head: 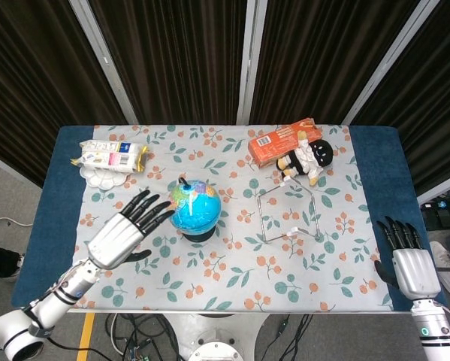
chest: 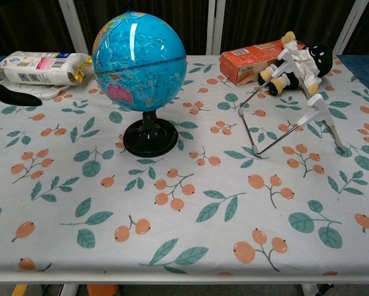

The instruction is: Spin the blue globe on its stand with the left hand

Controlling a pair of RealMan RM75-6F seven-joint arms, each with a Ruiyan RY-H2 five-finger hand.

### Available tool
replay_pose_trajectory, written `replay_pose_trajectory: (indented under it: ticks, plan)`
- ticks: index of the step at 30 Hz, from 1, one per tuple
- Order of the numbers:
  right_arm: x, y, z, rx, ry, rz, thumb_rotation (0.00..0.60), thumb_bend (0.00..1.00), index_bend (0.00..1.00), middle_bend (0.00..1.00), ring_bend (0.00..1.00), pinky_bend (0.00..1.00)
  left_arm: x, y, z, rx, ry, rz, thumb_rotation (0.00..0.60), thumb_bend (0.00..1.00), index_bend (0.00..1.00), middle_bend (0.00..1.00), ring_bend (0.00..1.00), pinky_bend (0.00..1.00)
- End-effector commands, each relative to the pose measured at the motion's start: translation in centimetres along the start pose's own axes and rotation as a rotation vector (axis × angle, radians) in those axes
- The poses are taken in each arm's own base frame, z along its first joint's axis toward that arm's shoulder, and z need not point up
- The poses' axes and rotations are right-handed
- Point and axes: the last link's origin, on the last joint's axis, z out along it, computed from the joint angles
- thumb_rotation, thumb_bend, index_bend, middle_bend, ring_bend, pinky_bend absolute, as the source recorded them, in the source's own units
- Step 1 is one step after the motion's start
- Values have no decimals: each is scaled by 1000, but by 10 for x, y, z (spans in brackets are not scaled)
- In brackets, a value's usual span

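The blue globe (head: 194, 205) stands upright on its black round stand (chest: 150, 137) near the middle of the flowered cloth; in the chest view the globe (chest: 139, 57) fills the upper left. My left hand (head: 123, 233) is over the table just left of the globe, fingers spread and pointing at it, with a small gap between fingertips and ball. In the chest view only one dark fingertip (chest: 15, 95) of that hand shows at the left edge. My right hand (head: 409, 263) hangs open over the table's right front corner, holding nothing.
A snack packet (head: 110, 156) lies on a white plate (head: 101, 177) at the back left. An orange box (head: 282, 141) and a black-and-white plush doll (head: 309, 159) lie at the back right. A bent wire stand (head: 288, 216) sits right of the globe.
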Motion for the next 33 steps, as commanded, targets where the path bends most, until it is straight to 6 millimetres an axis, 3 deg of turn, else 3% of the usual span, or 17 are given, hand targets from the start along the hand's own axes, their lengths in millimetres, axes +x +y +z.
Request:
replay_pose_trajectory:
  ticks: [1,14,33]
  plan:
    - [-1,1,0,-3,-1,2,600,290,0,0,0,0,-3,17,17,-75,-9,12,600,59,101,72,0,0]
    - [-1,5,0,-9,3,9,600,289,0,0,0,0,-10,25,37,-104,-32,39,600,59,101,72,0,0]
    - [-1,4,0,-8,1,10,600,290,0,0,0,0,-12,16,31,-67,-53,36,600,59,102,102,0,0]
